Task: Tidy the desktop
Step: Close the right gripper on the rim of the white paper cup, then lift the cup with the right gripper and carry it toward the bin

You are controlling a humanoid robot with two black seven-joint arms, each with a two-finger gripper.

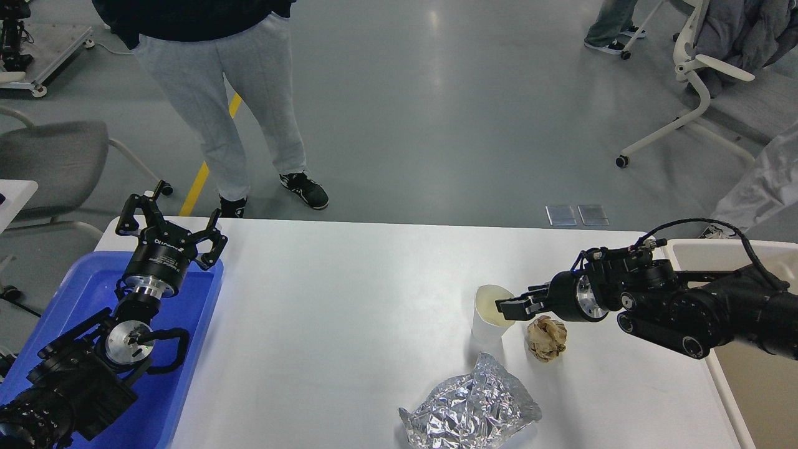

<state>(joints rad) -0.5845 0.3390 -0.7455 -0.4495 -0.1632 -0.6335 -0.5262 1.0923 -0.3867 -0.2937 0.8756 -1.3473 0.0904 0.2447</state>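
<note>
Right pincer [506,307] over desktop [349,312]

The desktop [349,324] is a smooth white rectangular tabletop with rounded corners, lying flat across the frame's lower half.

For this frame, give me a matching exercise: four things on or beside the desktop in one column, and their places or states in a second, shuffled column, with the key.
Things:
1. paper cup
2. crumpled brown paper ball
3. foil bag
4. blue tray

Places or states:
A. at the desktop's left end, under the left tool
B. crinkled, nearest the desktop's front edge
C. upright, right tool at its rim
D. just right of the cup, below the right tool

Pairs: 1-C, 2-D, 3-B, 4-A
</note>
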